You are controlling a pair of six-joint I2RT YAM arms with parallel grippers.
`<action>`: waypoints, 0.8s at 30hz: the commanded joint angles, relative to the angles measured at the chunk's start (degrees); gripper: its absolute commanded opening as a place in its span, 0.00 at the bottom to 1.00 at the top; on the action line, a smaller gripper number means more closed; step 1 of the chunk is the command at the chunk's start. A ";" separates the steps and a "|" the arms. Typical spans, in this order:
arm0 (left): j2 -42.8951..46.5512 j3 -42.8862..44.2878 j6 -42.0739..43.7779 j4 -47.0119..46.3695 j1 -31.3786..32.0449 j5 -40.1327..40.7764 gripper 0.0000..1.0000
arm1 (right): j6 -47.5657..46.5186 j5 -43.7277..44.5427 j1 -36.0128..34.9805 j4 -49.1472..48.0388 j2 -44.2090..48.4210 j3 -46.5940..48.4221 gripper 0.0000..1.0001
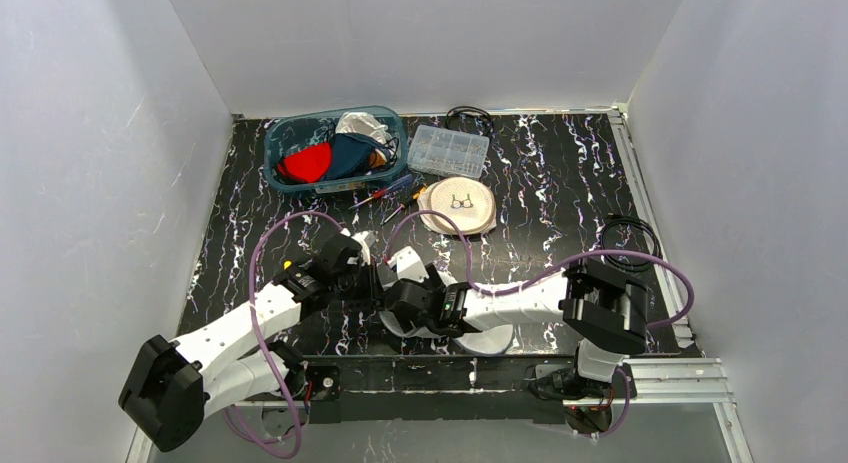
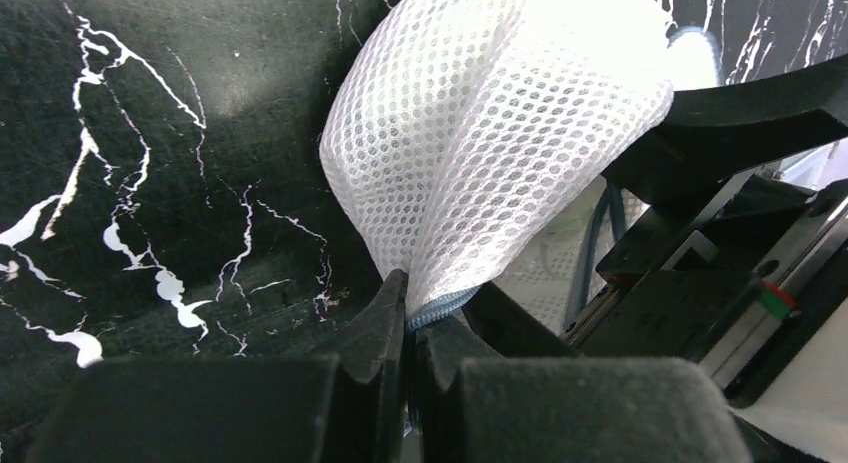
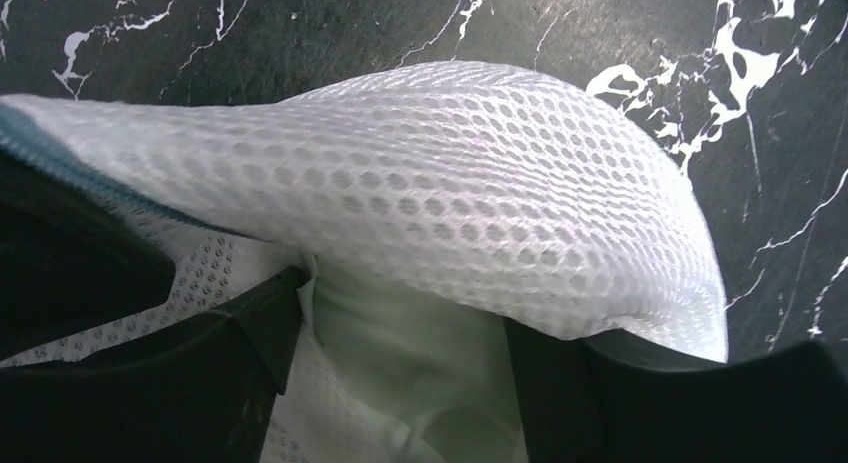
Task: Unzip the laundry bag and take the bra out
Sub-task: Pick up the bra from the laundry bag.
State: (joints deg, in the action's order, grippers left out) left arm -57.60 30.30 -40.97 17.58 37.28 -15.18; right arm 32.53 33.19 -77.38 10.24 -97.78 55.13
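Two robot arms meet low over the near middle of a black marbled table (image 1: 560,183). Both are working on a white mesh bag (image 1: 492,339) that lies there. The left gripper (image 2: 408,305) is closed tight, pinching the bag's blue zip edge (image 2: 445,305) and a fold of mesh between its tips. The bag looks already open, with its mesh top (image 3: 480,203) arching up like a lid. The right gripper (image 3: 400,318) reaches in under that arch. Its jaws are spread wide on either side of a pale, soft cloth (image 3: 420,393), most likely the bra, which sits inside the bag. Nothing is gripped there yet.

To do this step well, I'd judge, the left pinch should hold the mouth up and steady while the right goes a little deeper. The right should close only on the inner cloth, not the mesh, then draw it slowly toward the opening so no strap snags on the zip.
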 commanded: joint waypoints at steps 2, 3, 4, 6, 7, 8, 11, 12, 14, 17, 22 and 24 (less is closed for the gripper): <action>1.44 -0.81 1.42 3.62 0.16 1.03 0.00 | 2.69 2.86 0.15 3.99 -3.04 -0.52 0.60; 1.49 -0.86 1.42 3.80 0.16 1.12 0.00 | 3.04 2.97 0.21 4.00 -2.76 -1.00 0.52; 1.56 -0.98 1.42 3.96 0.16 1.34 0.00 | 3.32 3.01 0.17 3.75 -1.99 -1.52 0.44; 1.40 -1.24 1.49 4.25 0.16 1.86 0.00 | 3.64 2.74 0.18 2.86 -0.11 -2.74 0.30; 1.29 -1.44 1.53 4.34 0.16 1.99 0.00 | 3.74 2.54 0.13 2.44 1.03 -3.34 0.22; 1.15 -1.54 1.51 4.31 0.16 2.12 0.00 | 3.83 2.31 0.17 2.19 1.95 -3.65 0.16; 0.60 -1.65 1.47 4.26 0.16 2.27 0.00 | 3.47 0.75 0.17 0.63 5.05 -4.72 0.05; 0.44 -1.65 1.38 4.24 0.10 2.34 0.00 | 3.19 -0.06 0.17 -0.38 6.35 -5.18 0.05; 0.31 -1.61 1.33 4.28 0.17 2.69 0.00 | 2.58 -2.22 0.16 -3.56 9.64 -7.04 0.05; -0.10 -1.11 1.41 4.67 0.16 3.31 0.00 | -0.37 -6.18 0.21 -9.00 15.94 -9.80 0.08; -2.34 0.37 1.81 5.29 0.16 4.31 0.00 | -8.19 -13.74 0.21 -15.92 25.98 -13.85 0.07; -3.25 0.98 1.77 5.26 0.12 4.43 0.00 | -11.53 -17.17 0.18 -16.24 28.70 -14.55 0.05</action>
State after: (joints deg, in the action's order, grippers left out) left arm -59.22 29.71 -40.53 19.51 37.43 -13.61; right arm 29.19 22.74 -77.52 -0.36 -75.00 41.85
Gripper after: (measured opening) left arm 0.010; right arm 0.087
